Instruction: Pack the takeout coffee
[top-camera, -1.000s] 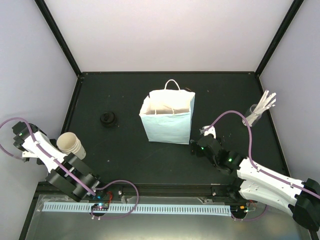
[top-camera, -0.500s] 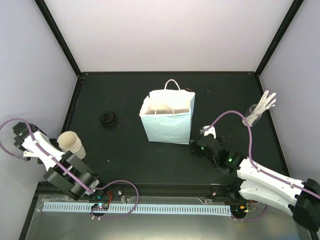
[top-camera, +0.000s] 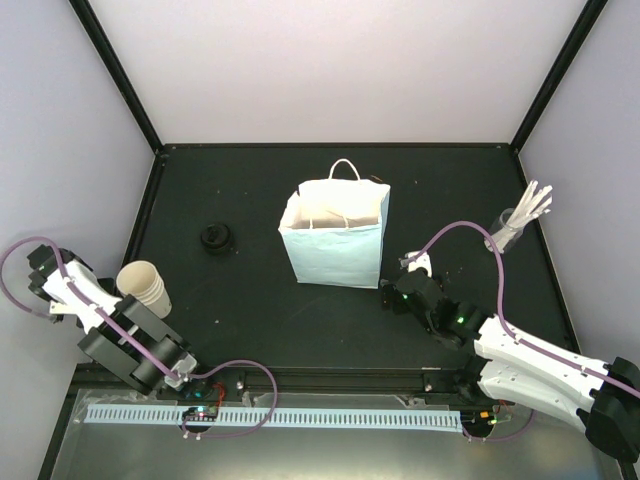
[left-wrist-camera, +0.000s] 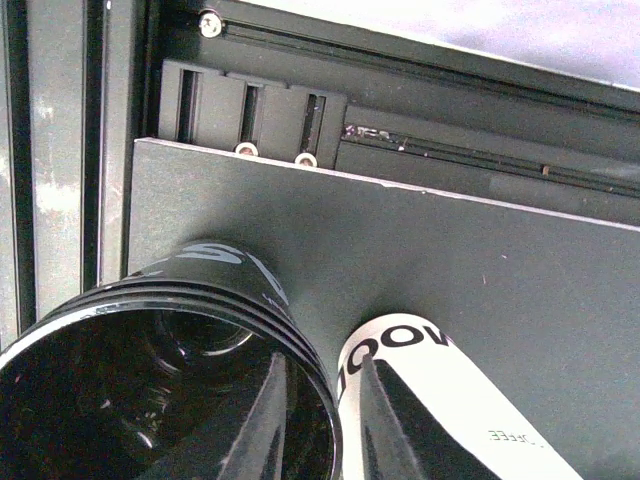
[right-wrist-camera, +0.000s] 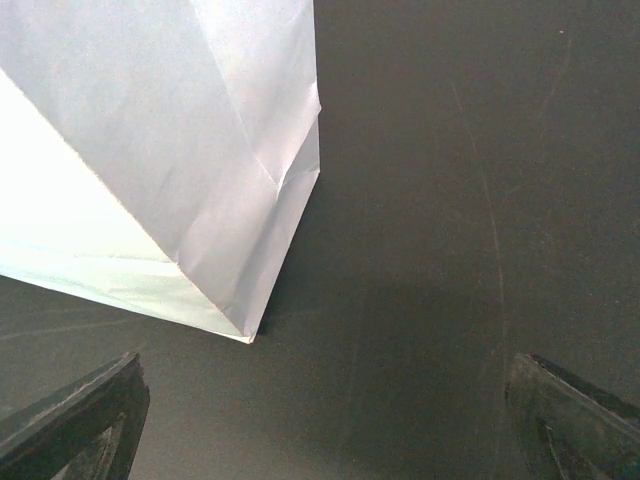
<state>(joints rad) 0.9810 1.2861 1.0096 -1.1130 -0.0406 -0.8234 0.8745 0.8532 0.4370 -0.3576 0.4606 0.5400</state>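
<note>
The stack of black cups (top-camera: 143, 285) is at the near left edge of the bench (top-camera: 250, 310). The left claw (left-wrist-camera: 320, 362) is narrowly parted with the stack's rim between its fingers; whether it grips, I cannot tell. The right claw (right-wrist-camera: 325, 370) gapes wide, holding nothing, near the bag (right-wrist-camera: 180, 150) at its corner.

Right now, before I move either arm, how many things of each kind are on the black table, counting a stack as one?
Light-blue paper bag with white handles: 1
Stack of cream paper cups: 1
Pile of black round plastic lids: 1
Clear glass of white sticks: 1
Stack of black cups: 1
Total: 5
</note>
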